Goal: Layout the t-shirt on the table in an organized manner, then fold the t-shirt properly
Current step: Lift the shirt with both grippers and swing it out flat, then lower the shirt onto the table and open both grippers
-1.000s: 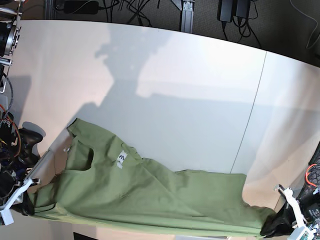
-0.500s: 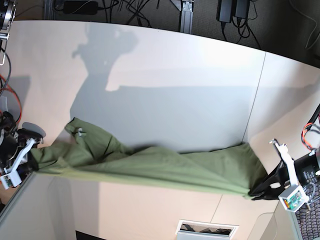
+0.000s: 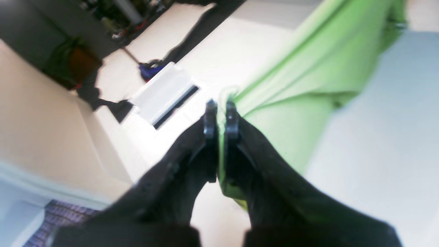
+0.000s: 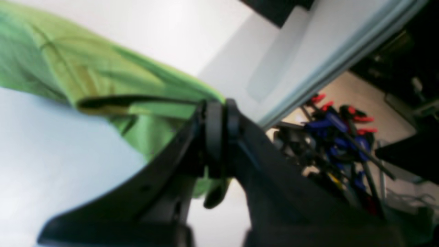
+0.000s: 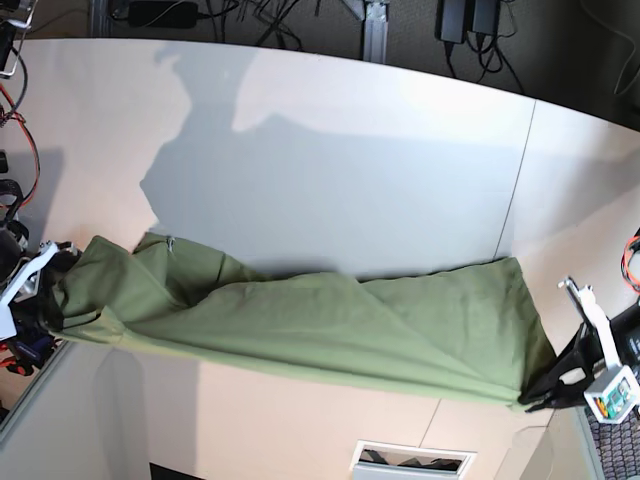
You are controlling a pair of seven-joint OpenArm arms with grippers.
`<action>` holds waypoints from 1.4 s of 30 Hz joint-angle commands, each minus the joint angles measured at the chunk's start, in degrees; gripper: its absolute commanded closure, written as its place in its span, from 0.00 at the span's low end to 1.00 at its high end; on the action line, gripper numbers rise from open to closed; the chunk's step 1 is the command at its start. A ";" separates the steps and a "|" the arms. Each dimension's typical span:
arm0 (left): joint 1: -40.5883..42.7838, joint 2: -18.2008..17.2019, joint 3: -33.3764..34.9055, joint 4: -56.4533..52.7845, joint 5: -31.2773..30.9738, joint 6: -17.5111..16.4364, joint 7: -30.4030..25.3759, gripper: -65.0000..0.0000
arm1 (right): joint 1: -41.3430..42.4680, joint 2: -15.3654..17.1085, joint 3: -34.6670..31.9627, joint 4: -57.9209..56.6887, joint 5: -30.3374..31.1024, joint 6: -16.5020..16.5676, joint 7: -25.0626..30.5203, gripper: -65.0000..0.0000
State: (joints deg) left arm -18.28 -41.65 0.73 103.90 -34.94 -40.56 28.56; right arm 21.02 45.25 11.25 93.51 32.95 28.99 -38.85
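The olive-green t-shirt [image 5: 300,325] hangs stretched in a long band between my two grippers, over the near part of the white table [image 5: 340,170]. My left gripper [image 5: 537,398] is shut on the shirt's corner at the base view's right; in the left wrist view its fingertips [image 3: 210,113] pinch the green cloth [image 3: 308,79]. My right gripper [image 5: 55,280] is shut on the bunched cloth at the base view's left; the right wrist view shows the gripper [image 4: 218,108] closed on the fabric [image 4: 85,68]. The white label is hidden.
A thin dark seam [image 5: 512,220] crosses the table at the right. A white slotted panel [image 5: 410,458] lies at the near edge and also shows in the left wrist view [image 3: 161,96]. Cables and frame posts [image 5: 375,25] are behind the table. Coloured clamps [image 4: 336,120] sit beyond the table's edge.
Both grippers have carried the shirt away from the near edge and pulled it wider. The shirt went from lying flat with its label showing to a taut band.
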 commanded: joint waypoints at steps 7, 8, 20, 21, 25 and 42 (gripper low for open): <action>-19.63 2.47 -0.68 -20.85 0.44 0.56 -7.37 1.00 | 17.16 0.24 -4.55 -13.99 -3.65 -1.05 6.86 1.00; -22.53 3.21 -0.50 -24.09 0.44 0.56 -7.37 1.00 | 19.93 0.24 -5.86 -16.22 -3.67 -1.05 7.19 1.00; -45.05 9.35 11.69 -44.81 7.74 0.56 -14.60 1.00 | 38.64 -6.19 -12.50 -25.68 -3.58 -1.05 6.91 1.00; -45.22 9.03 11.67 -44.78 7.58 0.56 -14.32 1.00 | 38.53 -6.27 -12.48 -25.42 -2.95 -1.05 6.60 1.00; -43.30 5.81 11.67 -43.28 1.66 0.56 -7.04 1.00 | 35.63 -5.84 -12.44 -21.40 0.92 -1.01 0.70 1.00; 2.71 -5.20 11.61 -22.67 -12.87 0.56 9.90 1.00 | -14.36 -5.38 -2.19 2.25 4.39 -0.68 -4.48 1.00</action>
State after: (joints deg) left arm -14.24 -45.39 13.13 80.44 -47.44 -40.14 39.38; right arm 5.34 38.22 7.97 94.74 37.06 28.75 -44.95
